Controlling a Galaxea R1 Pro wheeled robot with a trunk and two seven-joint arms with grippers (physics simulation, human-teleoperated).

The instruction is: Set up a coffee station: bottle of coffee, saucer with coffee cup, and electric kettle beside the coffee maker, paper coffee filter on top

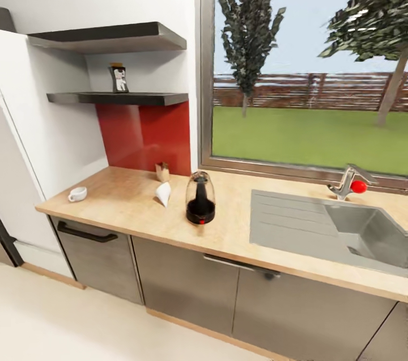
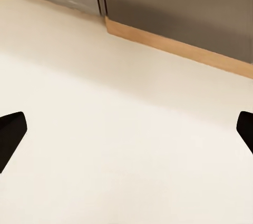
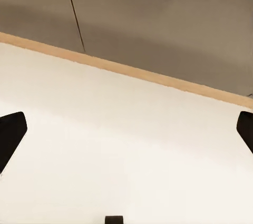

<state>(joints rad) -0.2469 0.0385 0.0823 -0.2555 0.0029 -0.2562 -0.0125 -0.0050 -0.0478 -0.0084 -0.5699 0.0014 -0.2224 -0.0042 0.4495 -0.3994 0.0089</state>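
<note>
The kitchen countertop point(image 1: 130, 202) runs across the head view. On it stand the electric kettle point(image 1: 200, 198), smoky with a black base, and to its left the white paper coffee filter point(image 1: 164, 193). The white coffee cup point(image 1: 77, 194) rests near the counter's left end. The bottle of coffee point(image 1: 119, 78) stands on the black kitchen shelf point(image 1: 141, 98) above a red wall panel. The coffee maker and the saucer are out of view. My left gripper point(image 2: 126, 134) and right gripper point(image 3: 126, 134) both hang open over the pale floor in front of the grey cabinet fronts, holding nothing.
A small tan box point(image 1: 162, 171) stands against the red panel behind the filter. A steel sink point(image 1: 334, 230) with a faucet point(image 1: 348, 181) takes up the counter's right part. A white fridge point(image 1: 22, 151) flanks the left end, with a second shelf point(image 1: 113, 38) higher up.
</note>
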